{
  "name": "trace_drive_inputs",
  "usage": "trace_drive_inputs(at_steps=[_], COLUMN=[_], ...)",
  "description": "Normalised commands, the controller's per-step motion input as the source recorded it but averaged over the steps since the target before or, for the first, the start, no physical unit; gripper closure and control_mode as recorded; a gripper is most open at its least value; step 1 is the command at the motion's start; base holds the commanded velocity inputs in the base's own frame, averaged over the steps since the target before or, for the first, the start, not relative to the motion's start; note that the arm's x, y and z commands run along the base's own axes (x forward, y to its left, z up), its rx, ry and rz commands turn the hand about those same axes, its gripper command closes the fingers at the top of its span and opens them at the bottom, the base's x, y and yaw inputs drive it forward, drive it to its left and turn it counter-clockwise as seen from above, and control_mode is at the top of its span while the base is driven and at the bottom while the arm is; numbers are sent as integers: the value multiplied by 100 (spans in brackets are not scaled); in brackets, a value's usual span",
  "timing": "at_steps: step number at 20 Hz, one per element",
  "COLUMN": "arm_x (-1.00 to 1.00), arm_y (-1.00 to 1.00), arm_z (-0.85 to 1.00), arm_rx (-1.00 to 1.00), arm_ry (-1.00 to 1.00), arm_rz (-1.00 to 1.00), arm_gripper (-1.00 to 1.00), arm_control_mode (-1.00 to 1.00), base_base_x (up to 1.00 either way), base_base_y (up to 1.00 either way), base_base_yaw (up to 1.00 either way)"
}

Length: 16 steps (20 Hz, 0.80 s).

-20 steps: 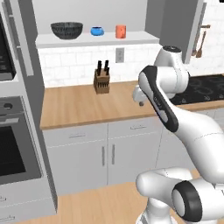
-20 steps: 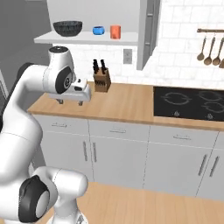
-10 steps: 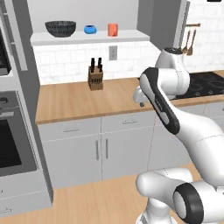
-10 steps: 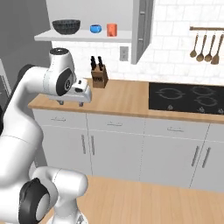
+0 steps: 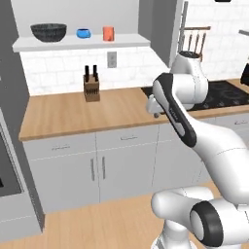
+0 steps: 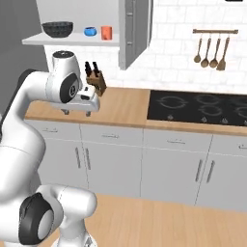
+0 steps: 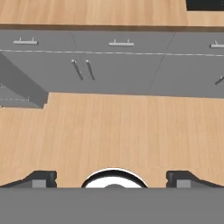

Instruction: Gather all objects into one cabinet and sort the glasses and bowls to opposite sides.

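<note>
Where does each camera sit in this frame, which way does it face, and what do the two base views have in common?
Left base view: behind the arm to its left, facing the wooden counter; the white arm rises at lower right.
Right base view: behind the arm to its right, facing counter and black hob; the arm rises at lower left, gripper held above the floor, short of the counter.
Hand view: on the hand, looking down at the wood floor and grey base cabinets; fingertips wide apart.
Shared: dark grey ribbed bowl, blue cup, orange mug, knife block.

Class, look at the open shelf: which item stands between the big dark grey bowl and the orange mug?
The small blue cup stands between the dark grey bowl and the orange mug; both base views show it, with gaps on either side.
</note>
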Motion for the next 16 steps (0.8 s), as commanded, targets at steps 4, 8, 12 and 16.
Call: trace_drive_inputs(at_steps=[4,8,12,16], arm_x=[0,0,0,0], arm_y=[0,0,0,0], arm_z=[0,0,0,0], arm_rx=[0,0,0,0], arm_ry=[0,0,0,0], arm_rz=[0,0,0,0], arm_gripper=[-100,-100,-100,-100], arm_control_mode=[100,100,100,100], base_base_x=[2,2,0,1], base_base_y=[-99,-98,-100,-100], base_base_yaw=[0,0,0,0])
